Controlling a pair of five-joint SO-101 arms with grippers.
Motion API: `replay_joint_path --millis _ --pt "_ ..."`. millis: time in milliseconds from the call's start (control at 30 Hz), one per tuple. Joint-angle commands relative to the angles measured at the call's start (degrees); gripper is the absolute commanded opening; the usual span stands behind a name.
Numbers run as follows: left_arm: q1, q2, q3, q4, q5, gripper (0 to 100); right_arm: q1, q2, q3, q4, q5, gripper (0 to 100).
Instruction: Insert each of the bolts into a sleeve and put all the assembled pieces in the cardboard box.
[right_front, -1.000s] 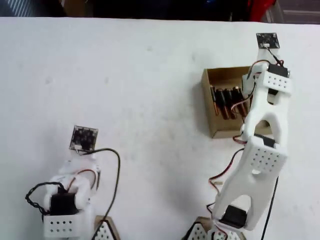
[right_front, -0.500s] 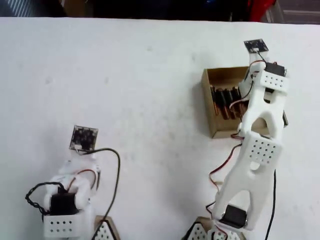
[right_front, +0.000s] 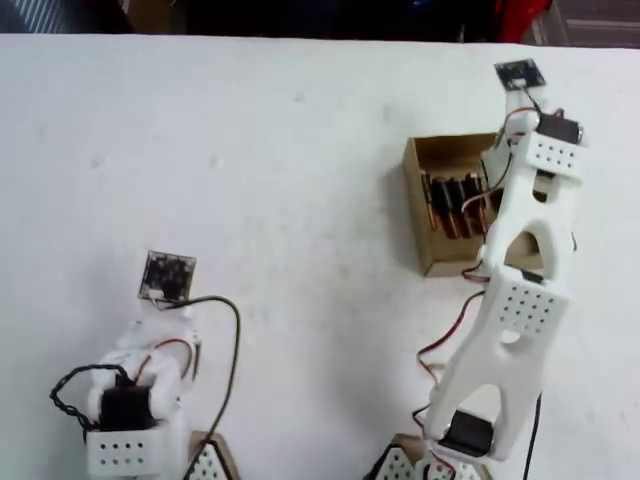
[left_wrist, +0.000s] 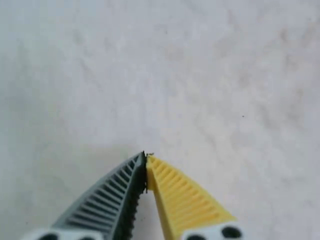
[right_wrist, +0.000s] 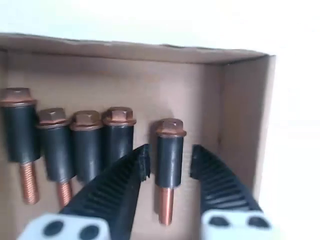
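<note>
The cardboard box (right_wrist: 240, 100) lies open under my right gripper (right_wrist: 170, 159). Several assembled pieces, copper bolts in black sleeves, lie side by side in it. My right gripper is open, its black fingers (right_wrist: 122, 175) standing either side of the end piece (right_wrist: 170, 150) nearest the box wall, with small gaps on both sides. In the high view the right arm (right_front: 530, 160) reaches over the box (right_front: 425, 262) and the pieces (right_front: 450, 205). My left gripper (left_wrist: 145, 159) is shut with nothing in it, its grey and yellow fingers meeting just above the bare table; the left arm (right_front: 135, 400) sits folded at the near left.
The white table (right_front: 250, 150) stretches wide to the left of the box and beyond it. Loose cables (right_front: 225, 340) hang by both arm bases at the near edge.
The right arm's wrist swung slightly left over the box, then shifted a little farther away. The left arm has kept still.
</note>
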Motion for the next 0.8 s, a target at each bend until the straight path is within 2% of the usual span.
replay_joint_path --millis 0,133,333,633,767 --pt "-0.1 -0.6 -0.2 0.5 -0.1 2 -2.9 -8.8 -2.5 4.4 0.4 5.3" --pt "-0.3 -0.6 -0.2 0.5 -0.1 2 -4.4 -15.3 -2.5 7.5 -4.4 1.6" --pt "-0.4 -0.6 -0.2 0.5 -0.1 2 -4.9 -26.7 -2.5 10.1 -11.5 1.8" --pt "-0.5 -0.6 -0.2 0.5 0.0 2 -5.0 -45.4 -2.4 18.3 -13.6 1.8" --pt "-0.6 -0.6 -0.2 0.5 0.1 2 -7.4 -53.1 -2.0 22.6 -14.2 1.8"
